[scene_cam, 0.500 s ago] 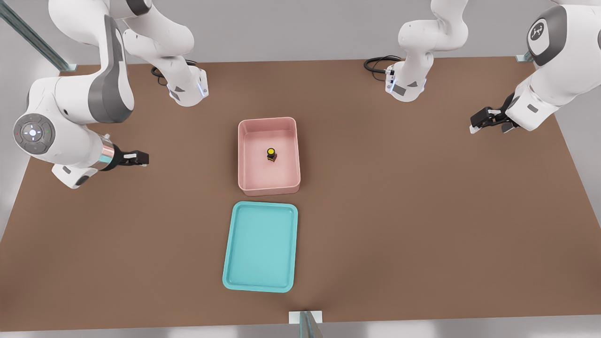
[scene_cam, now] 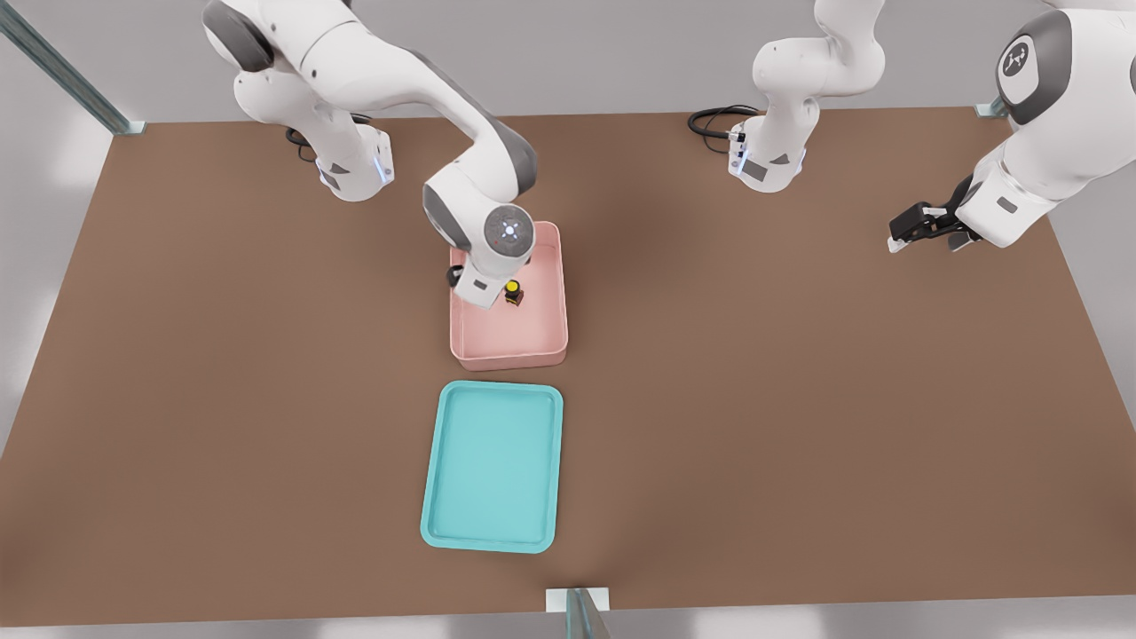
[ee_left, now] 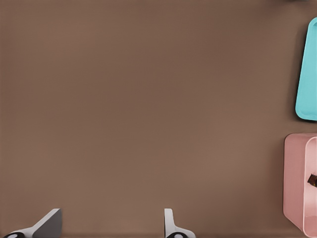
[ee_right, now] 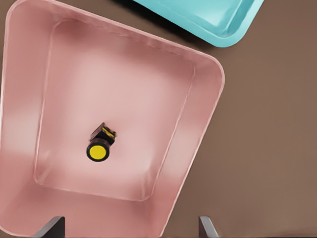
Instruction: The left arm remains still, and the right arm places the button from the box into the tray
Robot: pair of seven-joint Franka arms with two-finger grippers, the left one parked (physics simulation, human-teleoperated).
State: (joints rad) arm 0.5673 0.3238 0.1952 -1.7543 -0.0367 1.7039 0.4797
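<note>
Brown tabletop [scene_cam: 799, 399], pink box [scene_cam: 555, 302] holding yellow-capped button [scene_cam: 513, 292], turquoise tray [scene_cam: 493, 467] at box's 6 o'clock, right arm's gripper [ee_right: 131, 229] hovering above box, fingers spread, grasping nothing.

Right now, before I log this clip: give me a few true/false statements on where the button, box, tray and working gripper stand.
1. The button lies inside the pink box. True.
2. The turquoise tray already holds the button. False: the tray holds nothing; the button is in the box.
3. The right arm's gripper hovers above the box with its fingers spread. True.
4. The gripper is clamped on the button. False: the button sits on the box floor, apart from the fingers.
5. Box and tray are stacked. False: they sit side by side on the table.
</note>
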